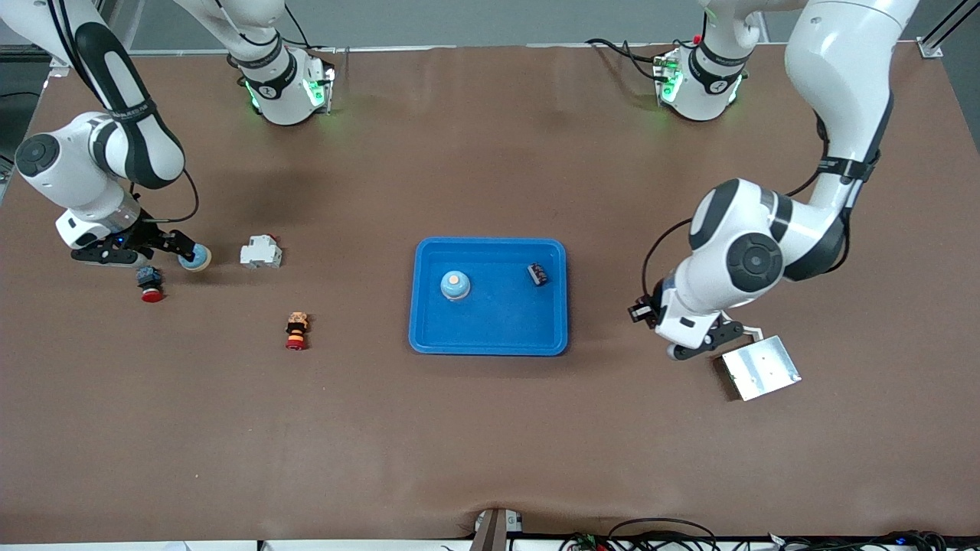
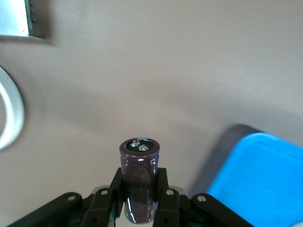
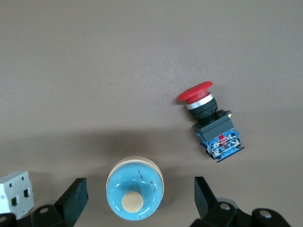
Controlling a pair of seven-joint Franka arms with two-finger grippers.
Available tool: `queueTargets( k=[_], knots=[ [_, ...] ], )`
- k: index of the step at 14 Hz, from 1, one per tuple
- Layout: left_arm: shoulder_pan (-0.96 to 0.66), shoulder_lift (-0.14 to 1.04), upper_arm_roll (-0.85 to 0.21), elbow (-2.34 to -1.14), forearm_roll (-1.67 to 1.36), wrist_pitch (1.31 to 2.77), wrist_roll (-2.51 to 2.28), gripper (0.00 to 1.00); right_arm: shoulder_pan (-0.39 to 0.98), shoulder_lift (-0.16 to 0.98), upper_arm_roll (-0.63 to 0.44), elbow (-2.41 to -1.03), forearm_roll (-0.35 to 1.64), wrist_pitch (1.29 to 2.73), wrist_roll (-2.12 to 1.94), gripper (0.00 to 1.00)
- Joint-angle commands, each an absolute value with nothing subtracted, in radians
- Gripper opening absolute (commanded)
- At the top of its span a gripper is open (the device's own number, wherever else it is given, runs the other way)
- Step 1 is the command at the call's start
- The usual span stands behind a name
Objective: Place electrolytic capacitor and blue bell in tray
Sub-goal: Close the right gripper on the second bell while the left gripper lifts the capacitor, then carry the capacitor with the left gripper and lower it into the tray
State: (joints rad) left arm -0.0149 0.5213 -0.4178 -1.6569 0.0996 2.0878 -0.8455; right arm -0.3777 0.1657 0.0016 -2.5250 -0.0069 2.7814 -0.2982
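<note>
Jaws on my left arm (image 2: pixel 139 191) were clamped across the lower body of the electrolytic capacitor (image 2: pixel 138 158), which lay sideways in them with its terminals out to the side, over the desk (image 1: pixel 490 459) between the tray (image 1: pixel 490 349) and a silver plate (image 1: pixel 762 369). I judged the can light and stiff, but its round, glossy sleeve looked likely to slide or twist, so a hold across the middle of the body, clear of the terminals, seemed safest. My right jaws (image 3: pixel 139 198) stood wide open, low over the desk at the right arm's end, with one finger on each side of the blue bell (image 3: pixel 135 190) and no contact that I could see. The bell sat on the desk near a white block (image 1: pixel 260 252) and a red push button (image 3: pixel 210 124). Its smooth dome would, I thought, squeeze out upward, so I would take it low, near the base, and keep off the pale knob on top. Another bell (image 1: pixel 455 285) and a small dark part (image 1: pixel 537 274) already lay in the tray.
</note>
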Motion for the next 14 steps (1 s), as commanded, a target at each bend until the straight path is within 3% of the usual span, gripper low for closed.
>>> queueTargets(
  k=[1,5,14],
  knots=[
    [-0.072,0.609,-0.416,-1.530,0.107,2.060,-0.957,0.00,-0.402,0.170,0.017,-2.543,0.011,2.810,-0.325,1.00],
    [-0.146,0.661,-0.411,-1.490,0.114,2.068,-1.072,0.00,-0.400,0.216,0.017,-2.566,0.011,2.887,-0.325,1.00],
    [-0.264,0.753,-0.403,-1.459,0.120,2.201,-1.265,0.00,-0.397,0.248,0.018,-2.568,0.011,2.893,-0.314,1.00]
  ],
)
